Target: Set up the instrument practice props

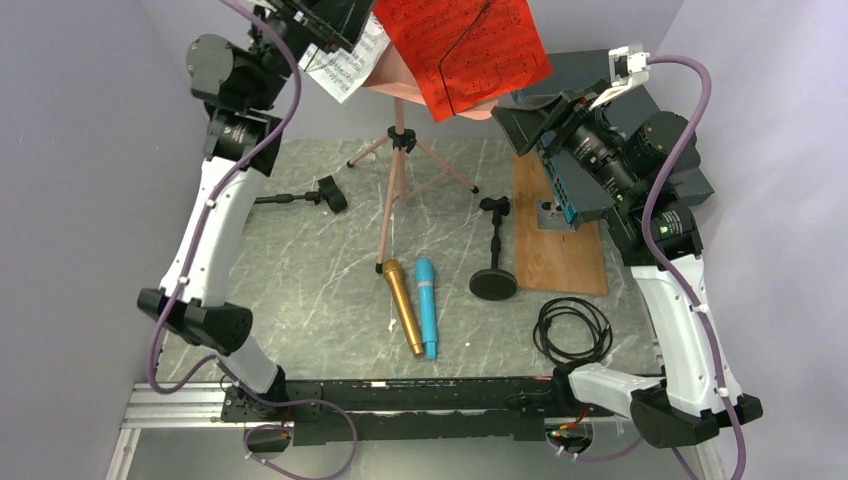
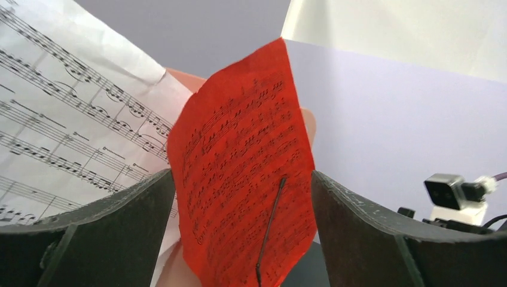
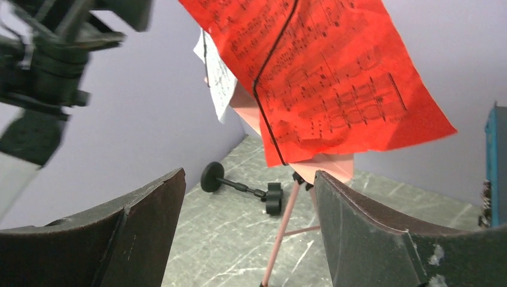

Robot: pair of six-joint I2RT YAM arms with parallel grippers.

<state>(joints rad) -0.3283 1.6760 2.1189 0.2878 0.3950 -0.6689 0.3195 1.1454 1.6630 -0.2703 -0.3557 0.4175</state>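
The pink music desk [image 1: 396, 78] stands on its tripod legs [image 1: 398, 170] at the back middle. A red sheet-music page [image 1: 465, 48] rests on it under a thin black wire, and a white page [image 1: 348, 66] lies beside it on the left. My left gripper [image 1: 330, 22] hangs open at the desk's top left; its wrist view shows the red page [image 2: 239, 173] beyond the spread fingers. My right gripper [image 1: 532, 118] is open and empty to the right of the desk. The gold microphone [image 1: 402, 305] and blue microphone [image 1: 427, 305] lie side by side. One black pole [image 1: 493, 250] stands upright, and another [image 1: 300, 197] lies flat.
A wooden board [image 1: 565, 250] lies at the right, with the dark-teal box [image 1: 590, 75] behind my right arm. A coiled black cable [image 1: 572, 328] sits near the right arm's base. In the right wrist view the lying pole [image 3: 239, 185] and a pink tripod leg [image 3: 281, 227] show between the fingers.
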